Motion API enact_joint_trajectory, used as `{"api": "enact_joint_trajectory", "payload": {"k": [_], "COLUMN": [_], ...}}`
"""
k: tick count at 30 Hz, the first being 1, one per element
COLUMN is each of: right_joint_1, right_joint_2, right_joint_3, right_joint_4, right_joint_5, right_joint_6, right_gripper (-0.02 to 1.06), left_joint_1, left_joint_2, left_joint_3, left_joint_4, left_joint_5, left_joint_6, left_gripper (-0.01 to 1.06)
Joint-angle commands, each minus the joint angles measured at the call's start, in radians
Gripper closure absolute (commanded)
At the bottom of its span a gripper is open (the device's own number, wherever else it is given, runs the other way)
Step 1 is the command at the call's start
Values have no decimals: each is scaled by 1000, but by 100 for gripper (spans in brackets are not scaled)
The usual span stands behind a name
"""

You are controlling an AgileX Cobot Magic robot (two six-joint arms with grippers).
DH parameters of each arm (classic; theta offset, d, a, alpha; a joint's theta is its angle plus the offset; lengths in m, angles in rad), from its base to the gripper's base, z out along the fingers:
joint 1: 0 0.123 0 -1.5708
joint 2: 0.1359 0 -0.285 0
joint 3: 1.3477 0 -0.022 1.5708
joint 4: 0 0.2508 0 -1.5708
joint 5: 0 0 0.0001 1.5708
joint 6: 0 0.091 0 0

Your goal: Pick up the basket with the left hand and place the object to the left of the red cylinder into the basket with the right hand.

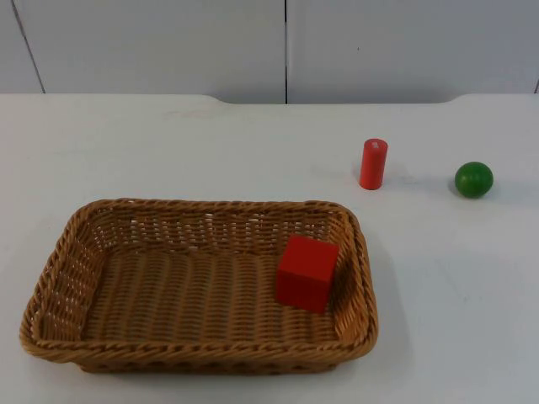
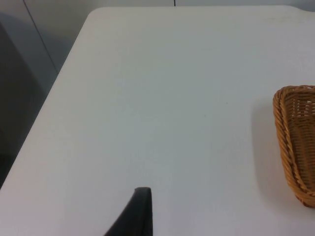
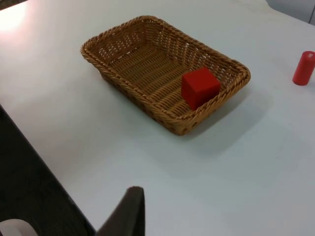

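**Red cube already in basket; both arms held back**

Top view: wicker basket [image 1: 59, 269] sits flat on the white bench [image 1: 253, 143], lower left of frame, w/ the red cube [image 1: 306, 272] inside, tucked against its right wall and leaning slightly on the weave. Red cylinder [image 1: 373, 163] stands upright, upper right of centre, well apart from the basket; green ball [image 1: 473, 179] lies further right, near it but not touching. Grey partition wall [image 1: 168, 42] runs across the top.

Left gripper [image 2: 142, 211] hovers over bare bench, the basket's end well apart from it. Right gripper [image 3: 130, 211] hangs back near the bench edge, looking across at basket, cube and cylinder. Of each gripper just one dark fingertip is visible, so whether the fingers are wide or narrow can't be told; neither holds anything.

Judgement: the cube is prob. the object meant, being the nearest thing left of the cylinder, and it's already in, so the task looks done or nearly so. Basket not lifted at this moment.

Handling, est.: basket likely light, stiff but w/ some give in the weave; the thick braided rim is the place to pinch, one finger inside and one outside, at the short left end. Cube looks rigid, smooth, flat-faced; best taken across two opposite faces from above, though the wall beside it crowds one side.
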Motion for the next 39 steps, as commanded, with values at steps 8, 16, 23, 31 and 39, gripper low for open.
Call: {"api": "enact_joint_trajectory", "payload": {"k": [8,16,23,31,39], "right_joint_1": [-3,-3,-65,-327,-604], "right_joint_2": [-3,-3,-3,-3,-3], "right_joint_3": [7,7,7,7,7], "right_joint_4": [-3,-3,-3,-3,-3], "right_joint_5": [-1,-1,-1,-1,-1], "right_joint_6": [0,0,0,6,6], "right_gripper": [-1,-1,-1,-1,-1], "left_joint_1": [-4,-4,-4,-4,-4], "left_joint_2": [-4,-4,-4,-4,-4], "left_joint_3": [6,6,6,6,6], "left_joint_4": [-12,-12,-12,-12,-12], "left_joint_5": [-11,-11,-11,-11,-11], "left_joint_6": [-10,-10,-10,-10,-10], "left_gripper": [0,0,0,0,0]}}
